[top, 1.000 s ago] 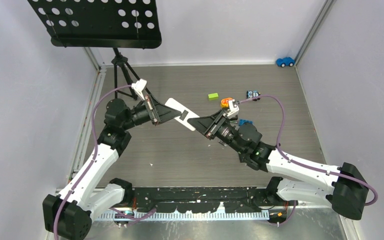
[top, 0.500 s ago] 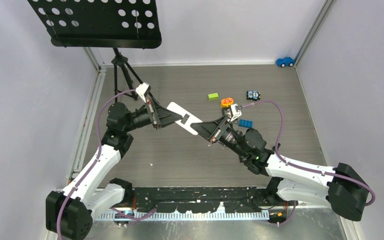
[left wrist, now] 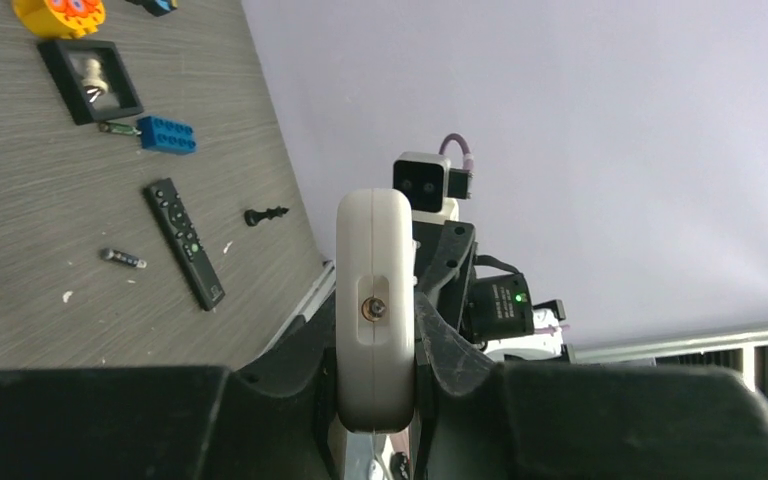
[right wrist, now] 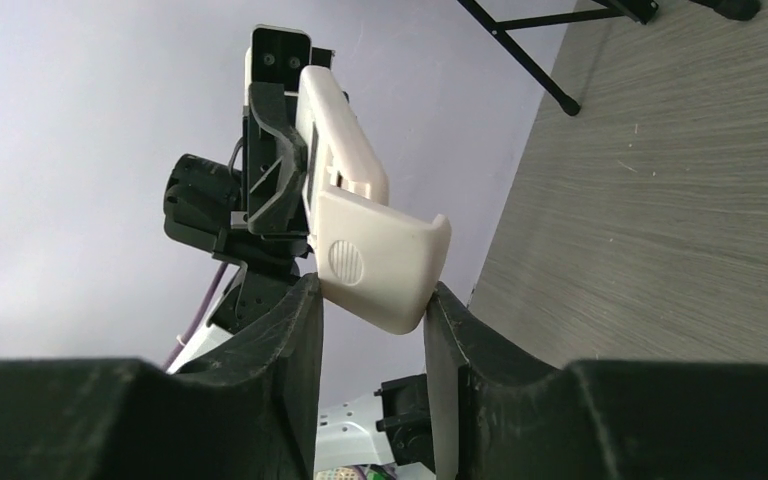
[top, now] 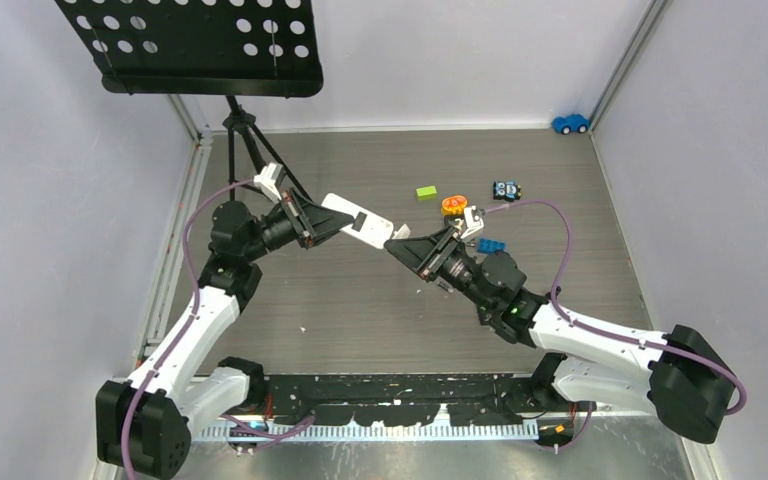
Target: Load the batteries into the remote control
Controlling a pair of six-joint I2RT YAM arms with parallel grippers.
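White remote control (left wrist: pixel 374 300), clenched in my left gripper (top: pixel 330 220). Its battery cover (right wrist: pixel 380 262) sits between the fingers of my right gripper (right wrist: pixel 372 292); grasped or just released, I cannot tell. Since one second ago its free end swung from 4 toward 3 o'clock. I judge the cover is loosening. One battery (left wrist: pixel 123 259) waits at 9 o'clock of the black remote (left wrist: pixel 184 243).

A black perforated music stand (top: pixel 200 45) on its tripod rises at the far left corner of the grey wood-grain bench (top: pixel 360 310), and a blue toy car (top: pixel 570 123) sits in the far right corner. Toward the middle lie a green block (top: pixel 426 192), an orange piece (top: pixel 453 205) just beside it, a small dark toy vehicle (top: pixel 505 189) and a blue brick (top: pixel 491 245). The left wrist view adds a black square frame (left wrist: pixel 90 80) near that brick, and a black chess piece.
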